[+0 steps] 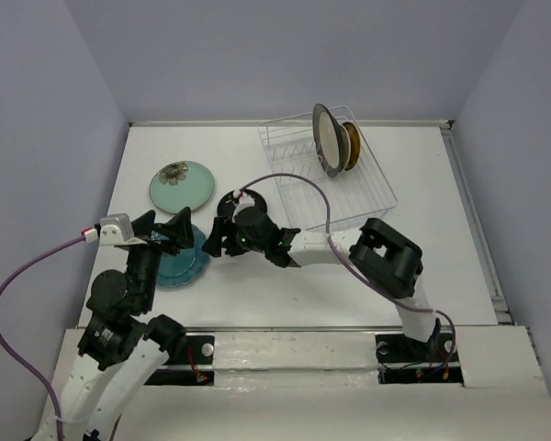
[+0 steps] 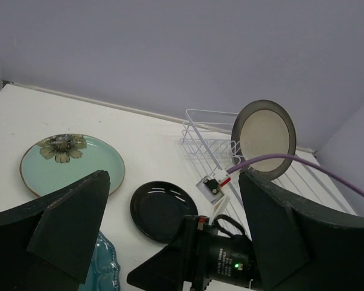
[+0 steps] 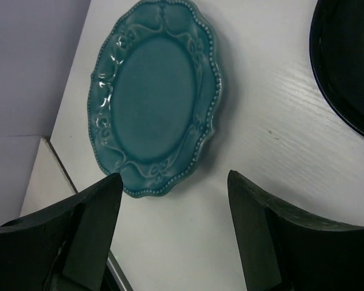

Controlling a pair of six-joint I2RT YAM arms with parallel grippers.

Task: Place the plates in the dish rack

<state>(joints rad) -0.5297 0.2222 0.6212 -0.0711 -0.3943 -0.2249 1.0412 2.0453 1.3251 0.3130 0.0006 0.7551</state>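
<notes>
Teal plate (image 3: 155, 100) lies flat just beyond spread right claw (image 3: 173, 179)

We see only part of the scalloped teal ceramic plate (image 1: 185, 265), its far side under the left pincer (image 1: 163, 230). The small glossy black plate (image 3: 347, 60) runs off the right wrist view's edge. Only a sliver of the amber patterned plate (image 1: 352, 145) shows behind the grey-rimmed round plate (image 1: 328, 138).

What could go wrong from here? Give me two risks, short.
The left pincer and right pincer crowd the same blue plate; they could collide. The plate lies flat near the edge of the table, so a nudge may slide it off instead of gripping it.
</notes>
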